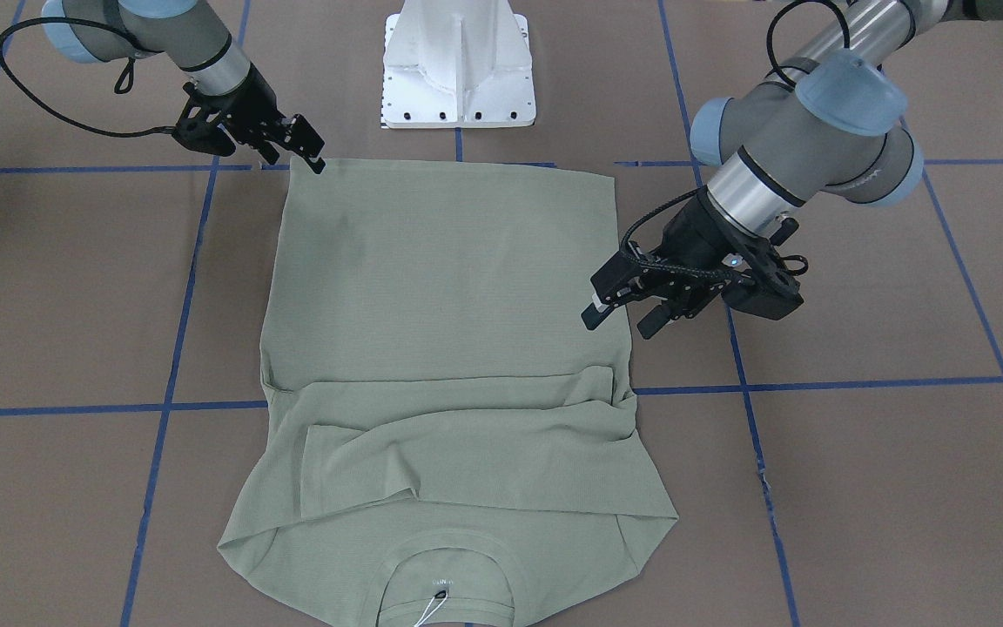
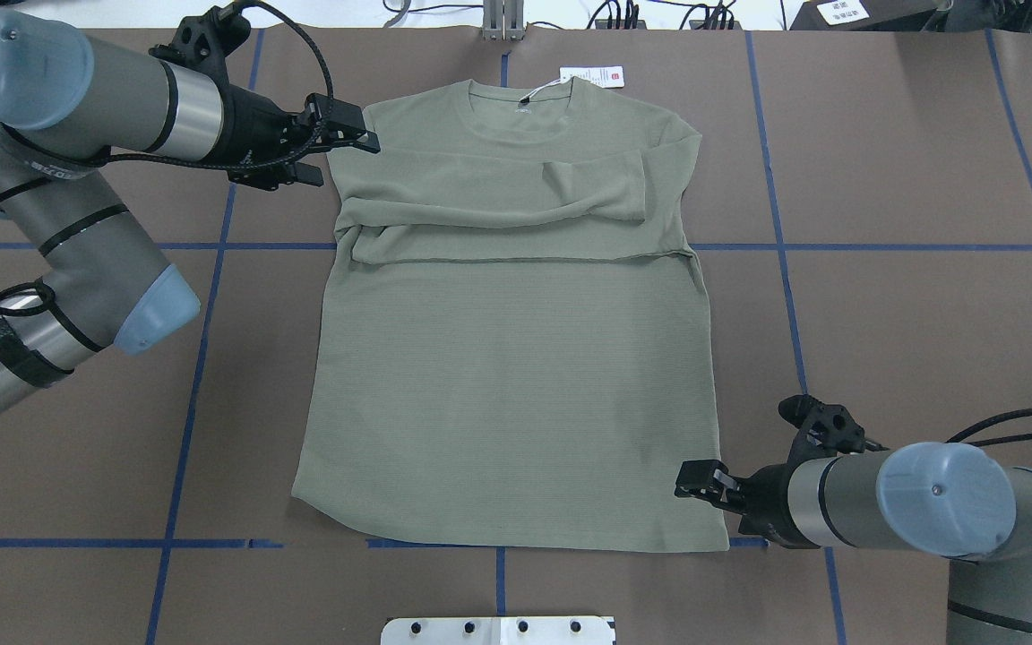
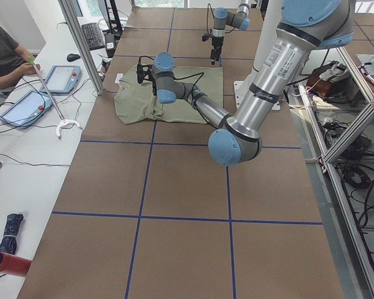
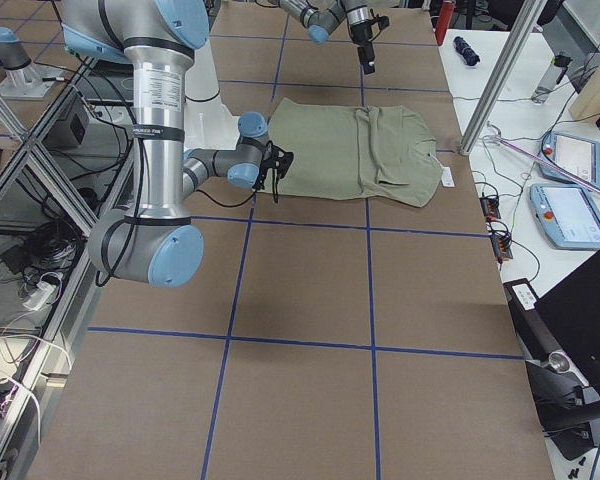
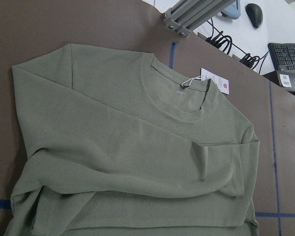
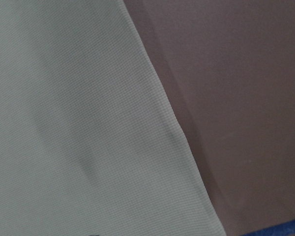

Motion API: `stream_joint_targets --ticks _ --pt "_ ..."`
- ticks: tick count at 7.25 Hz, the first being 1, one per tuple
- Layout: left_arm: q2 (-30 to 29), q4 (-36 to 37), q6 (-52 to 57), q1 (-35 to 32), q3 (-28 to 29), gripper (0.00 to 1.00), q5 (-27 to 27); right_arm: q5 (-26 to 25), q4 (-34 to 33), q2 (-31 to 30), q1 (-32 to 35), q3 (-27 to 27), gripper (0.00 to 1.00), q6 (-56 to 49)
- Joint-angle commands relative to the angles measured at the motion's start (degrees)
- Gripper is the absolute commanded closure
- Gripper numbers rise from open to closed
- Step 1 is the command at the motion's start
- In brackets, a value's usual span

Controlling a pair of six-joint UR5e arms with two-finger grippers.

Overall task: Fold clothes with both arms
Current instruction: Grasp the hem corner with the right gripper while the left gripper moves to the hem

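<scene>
- Front-facing: the sage-green shirt (image 1: 440,287) is lying flat on the table (image 1: 858,488), with its collar (image 1: 445,553) at 6 o'clock. The left claw (image 1: 621,322) is hovering with jaws apart at the shirt's 3 o'clock edge. The right claw (image 1: 296,162), seemingly apart too, is hovering near the 11 o'clock corner. Gripping diagonal points is risking a twisted, skewed lift.
- Overhead: the folded sleeves (image 2: 516,202) are lying loose across the chest. A quick pull from the 10 o'clock shoulder is risking dragging them out of place.
- Left side: the shirt is sitting far off toward 12 o'clock, and I cannot tell either claw's state from here.
- Right side: the near claw is reaching the hem low, so it is risking scraping the table cover.
- Left wrist: the hang tag (image 5: 214,81) is sticking out at 1 o'clock and is risking getting trapped inside a fold.
- Right wrist: only the hem edge is showing, no fingers. Closing too shallow is risking slipping off or nipping just one layer.
</scene>
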Motion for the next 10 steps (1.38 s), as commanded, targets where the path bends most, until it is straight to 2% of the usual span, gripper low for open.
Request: stream_joint_targets --ticks 1,3,4,5,6,7,9,10 --pt "0.15 -0.01 -0.16 0.21 -0.02 0.04 -0.02 -2.22 -0.03 -0.38 -1.58 -0.72 0.14 4.19" --pt "0.15 -0.01 -0.16 0.3 0.06 0.03 -0.02 -2.92 -0.12 -0.73 -1.93 -1.07 0.33 6.83" --pt "0.15 -0.09 -0.16 0.3 -0.02 0.02 -0.1 -3.01 -0.12 -0.64 -1.93 -1.16 0.48 6.93" --pt "0.06 -0.09 -0.16 0.3 -0.02 0.02 -0.11 -3.01 -0.12 -1.17 -1.93 -1.16 0.76 6.93" --pt "0.06 -0.09 -0.33 0.3 -0.11 0.02 -0.11 -3.01 -0.03 -1.52 -1.84 -0.9 0.84 6.93" --pt "0.06 -0.09 -0.42 0.39 -0.11 0.02 -0.19 -2.92 -0.12 -1.52 -1.84 -0.63 0.82 6.93" --pt "0.06 -0.09 -0.59 0.39 -0.02 0.02 -0.11 -2.75 -0.12 -1.61 -1.67 -0.11 0.41 6.75" --pt "0.06 -0.09 -0.6 0.39 0.06 0.02 -0.11 -2.92 -0.12 -2.57 -2.36 -0.19 0.32 6.84"
